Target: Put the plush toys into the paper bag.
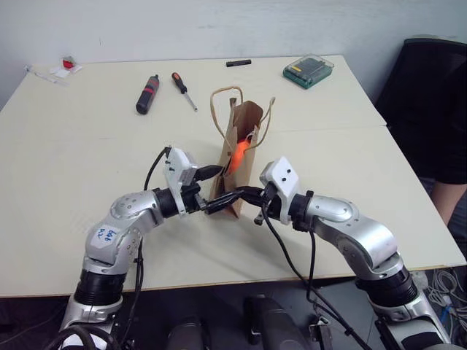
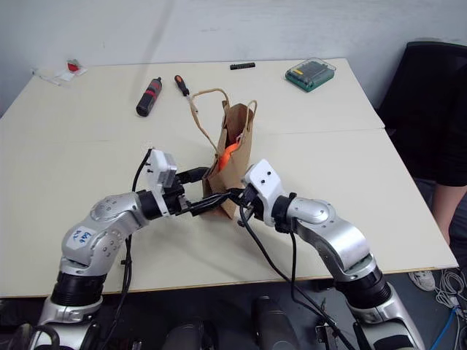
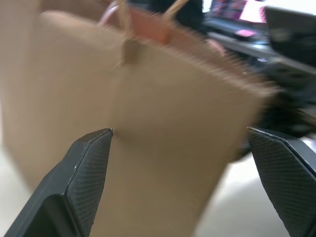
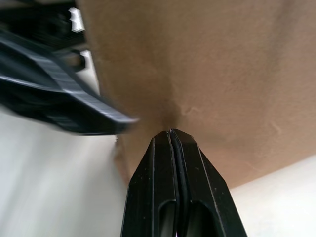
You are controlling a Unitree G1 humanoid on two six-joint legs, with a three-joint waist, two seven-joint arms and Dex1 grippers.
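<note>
Paper bag (image 1: 239, 157) between wide-open left end effector (image 1: 213, 191) and closed right end effector (image 1: 238, 197), tips touching it.

On the far side of the counter (image 1: 87, 146) lie a black-and-red screwdriver handle (image 1: 147, 95), a slim screwdriver (image 1: 183, 90), a small black bar (image 1: 238, 63) and, far right, a green case (image 1: 308, 71).

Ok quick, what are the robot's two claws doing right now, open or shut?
Left gripper: open wide, one finger on each side of the paper bag.
Right gripper: shut, fingertips pressed against the bag's side; whether it pinches paper cannot be told.
</note>
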